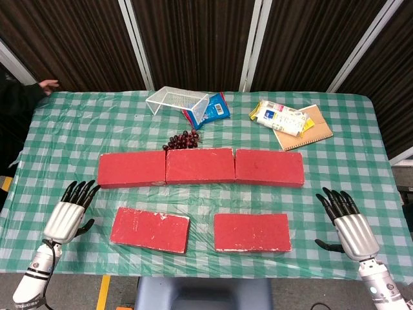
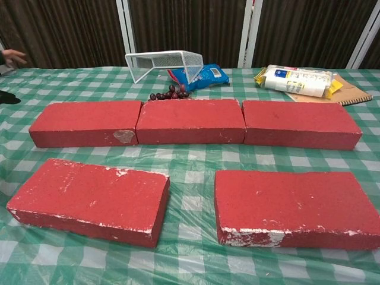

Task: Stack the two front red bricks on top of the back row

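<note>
Right now both front bricks lie flat on the checked surface [image 1: 206, 200], untouched, so the stacking has not begun. Seen from the head view, the front left brick [image 1: 150, 230] sits at about 3 o'clock from the left hand [image 1: 70, 214], near it but apart, with a strip of cloth between. Its long axis runs left to right, turned slightly so that its right end comes a little toward the robot. The front right brick [image 1: 251, 232] lies at about 9 o'clock from the right hand [image 1: 347, 226], also apart, its long axis squarely left to right. Each hand is plainly the nearer one to its own brick, and each faces a short end, so I judge the coming move needs a hand to swing inward over a brick's long sides rather than reach straight ahead. The fingers of both hands are spread and hold nothing, tips pointing toward 12 o'clock. At 12 o'clock from the front pair, well clear of them, the back row [image 1: 201, 166] stands as three bricks end to end, touching, its top bare for the load. Behind it lie grapes [image 1: 184, 139], a wire basket [image 1: 179, 101] on its side, and some packets.
</note>
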### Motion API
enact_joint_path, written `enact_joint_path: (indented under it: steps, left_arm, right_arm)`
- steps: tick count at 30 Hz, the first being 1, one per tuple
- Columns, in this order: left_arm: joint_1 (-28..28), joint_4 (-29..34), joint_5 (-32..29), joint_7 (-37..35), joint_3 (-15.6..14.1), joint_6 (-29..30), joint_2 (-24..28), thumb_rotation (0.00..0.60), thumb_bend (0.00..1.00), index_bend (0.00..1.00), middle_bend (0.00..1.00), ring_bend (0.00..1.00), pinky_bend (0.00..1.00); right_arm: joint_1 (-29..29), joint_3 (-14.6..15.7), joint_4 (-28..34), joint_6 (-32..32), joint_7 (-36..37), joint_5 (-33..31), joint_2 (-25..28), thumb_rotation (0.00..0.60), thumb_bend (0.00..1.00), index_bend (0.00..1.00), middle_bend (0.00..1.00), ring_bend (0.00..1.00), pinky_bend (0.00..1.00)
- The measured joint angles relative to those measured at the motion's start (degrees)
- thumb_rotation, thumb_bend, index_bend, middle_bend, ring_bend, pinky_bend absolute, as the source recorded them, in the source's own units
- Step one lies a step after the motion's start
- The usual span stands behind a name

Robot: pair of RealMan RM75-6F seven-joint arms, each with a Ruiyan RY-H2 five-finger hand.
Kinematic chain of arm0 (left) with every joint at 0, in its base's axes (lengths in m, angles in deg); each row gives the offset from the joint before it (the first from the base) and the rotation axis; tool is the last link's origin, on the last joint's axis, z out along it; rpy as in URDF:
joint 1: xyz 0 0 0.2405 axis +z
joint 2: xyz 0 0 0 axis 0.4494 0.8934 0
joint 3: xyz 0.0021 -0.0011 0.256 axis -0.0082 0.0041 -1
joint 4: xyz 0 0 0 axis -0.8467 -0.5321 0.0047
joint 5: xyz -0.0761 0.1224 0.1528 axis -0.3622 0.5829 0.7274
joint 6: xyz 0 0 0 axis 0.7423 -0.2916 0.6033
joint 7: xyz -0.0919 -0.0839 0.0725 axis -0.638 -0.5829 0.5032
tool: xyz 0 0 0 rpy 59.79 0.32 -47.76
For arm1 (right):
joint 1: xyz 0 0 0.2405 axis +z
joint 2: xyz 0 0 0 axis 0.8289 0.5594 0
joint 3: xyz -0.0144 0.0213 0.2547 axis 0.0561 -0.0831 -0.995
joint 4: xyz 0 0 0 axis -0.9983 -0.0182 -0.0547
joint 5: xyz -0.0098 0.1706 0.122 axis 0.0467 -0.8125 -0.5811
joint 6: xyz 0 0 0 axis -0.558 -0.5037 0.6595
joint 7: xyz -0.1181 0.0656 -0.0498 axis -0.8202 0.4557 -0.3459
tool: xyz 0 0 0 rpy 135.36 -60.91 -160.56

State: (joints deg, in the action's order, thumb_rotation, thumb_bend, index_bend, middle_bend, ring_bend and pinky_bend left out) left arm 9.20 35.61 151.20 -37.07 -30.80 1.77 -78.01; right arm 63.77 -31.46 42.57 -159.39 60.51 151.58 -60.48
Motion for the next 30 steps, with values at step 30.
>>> enact_joint_path:
  steps: [30]
  left_arm:
    - [-15.6, 9.8, 16.3, -21.6, -7.5, -15.7, 1.2, 0.600, 0.23, 0.00, 0.00, 0.00, 0.00]
  right_arm:
    - [-0.8, 3.4, -0.2, -3.8, 8.6, 7.3, 3.1, 0.600, 0.09, 0.00, 0.00, 0.00, 0.00]
